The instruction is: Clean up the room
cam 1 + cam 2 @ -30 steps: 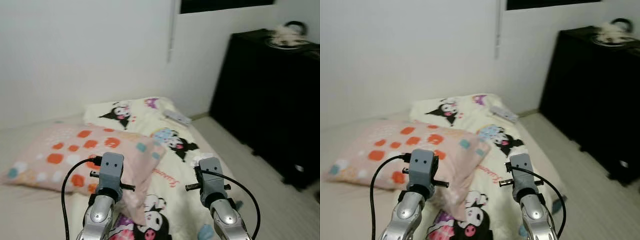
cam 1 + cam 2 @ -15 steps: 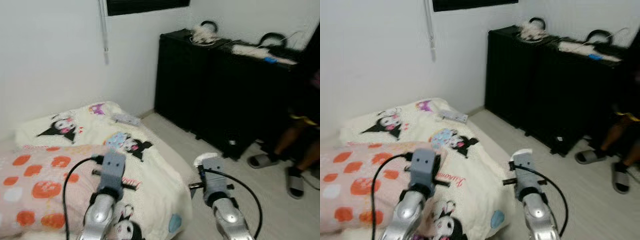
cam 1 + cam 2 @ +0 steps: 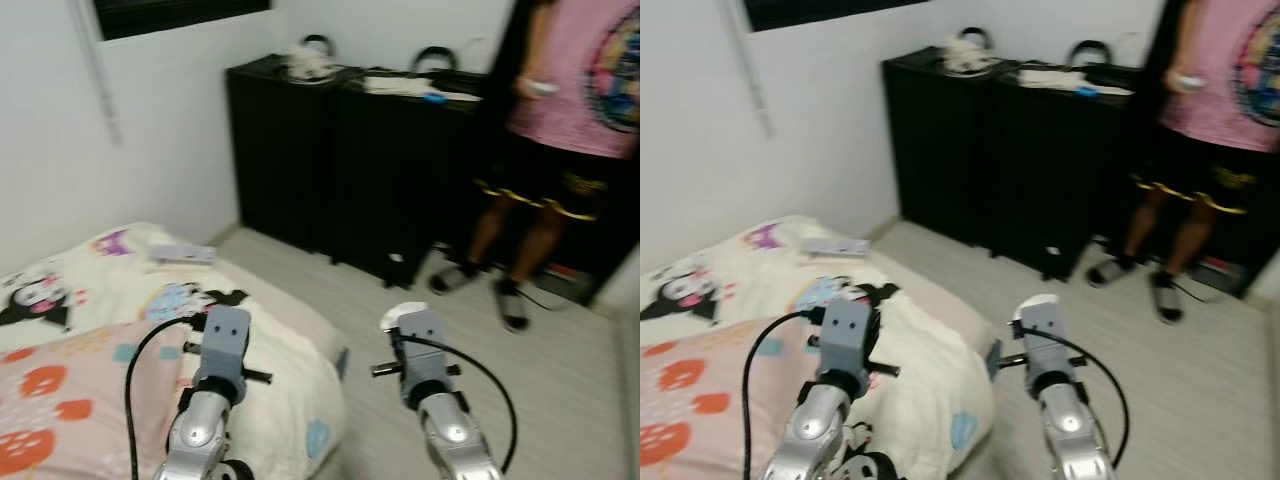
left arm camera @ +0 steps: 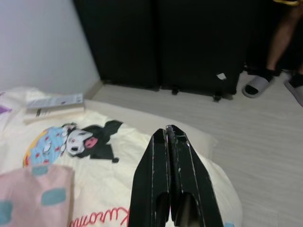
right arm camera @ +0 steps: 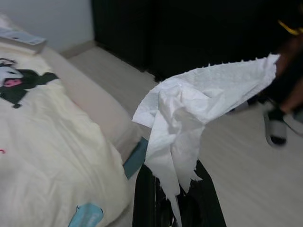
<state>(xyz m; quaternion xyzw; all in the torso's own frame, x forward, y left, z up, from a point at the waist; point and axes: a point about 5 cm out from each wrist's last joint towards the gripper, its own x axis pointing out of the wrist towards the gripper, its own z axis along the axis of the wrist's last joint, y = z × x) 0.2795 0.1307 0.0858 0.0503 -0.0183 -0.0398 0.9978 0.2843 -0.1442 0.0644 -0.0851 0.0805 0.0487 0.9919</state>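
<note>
Camera has swung right since earlier, bringing a person (image 3: 565, 140) by the black cabinets (image 3: 330, 170) into view. Both arms stay raised forward: right claw (image 5: 173, 201) clamps a white tissue (image 5: 189, 109) over the floor (image 3: 540, 350), left claw (image 4: 169, 142) clenched empty above the bed (image 4: 94, 179).

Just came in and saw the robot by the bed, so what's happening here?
The robot is tidying the room. Its right gripper is shut on a crumpled white tissue, held up over the floor beside the bed. The left gripper is shut and carries nothing, above the cartoon-print blanket. A person in sandals stands by the black cabinets.
</note>
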